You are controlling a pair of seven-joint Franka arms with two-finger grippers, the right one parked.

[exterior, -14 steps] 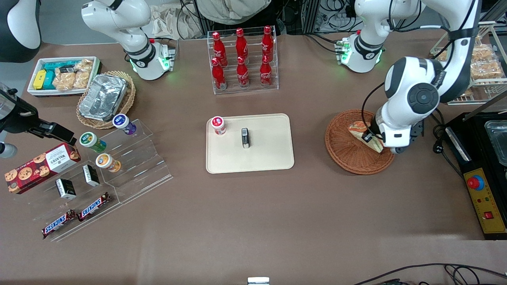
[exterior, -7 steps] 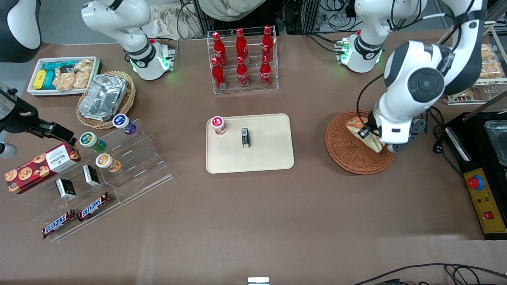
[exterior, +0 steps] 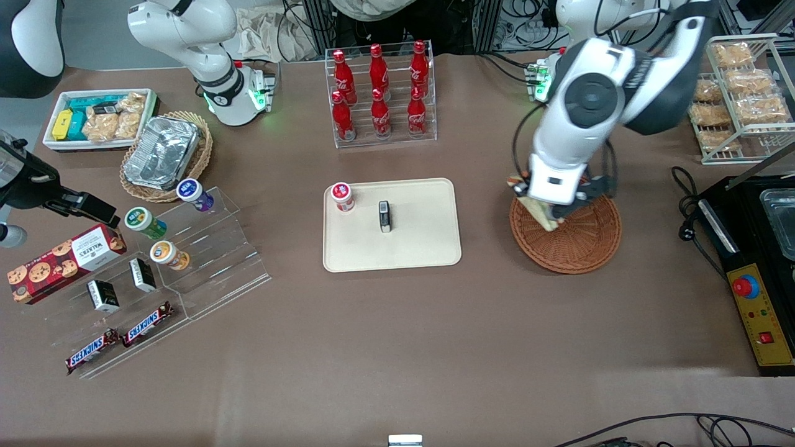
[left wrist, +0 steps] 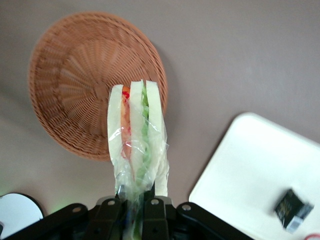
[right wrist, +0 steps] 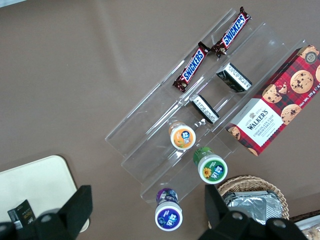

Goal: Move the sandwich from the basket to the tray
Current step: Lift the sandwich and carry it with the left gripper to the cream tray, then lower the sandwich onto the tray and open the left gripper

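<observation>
The sandwich [exterior: 538, 215] [left wrist: 136, 135], a plastic-wrapped wedge with orange, red and green filling, hangs in the air above the rim of the reddish-brown basket [exterior: 581, 245] [left wrist: 75, 85], on the side nearest the tray. My left gripper [exterior: 554, 208] [left wrist: 134, 205] is shut on the wrapped end of it. The basket holds nothing else. The cream tray [exterior: 422, 245] [left wrist: 250, 170] lies on the table toward the parked arm's end from the basket. On the tray stand a red-capped cup [exterior: 341, 197] and a small black box [exterior: 385, 216] [left wrist: 294, 209].
A clear rack of red cola bottles [exterior: 379, 93] stands farther from the camera than the tray. A wire rack of bagged pastries [exterior: 739, 93] and a black machine [exterior: 761, 279] sit at the working arm's end. An acrylic stand with cups and snack bars [exterior: 186, 261] lies toward the parked arm's end.
The left gripper has lifted the sandwich out of the basket and carried it toward the tray, from over the basket's middle to above its rim.
</observation>
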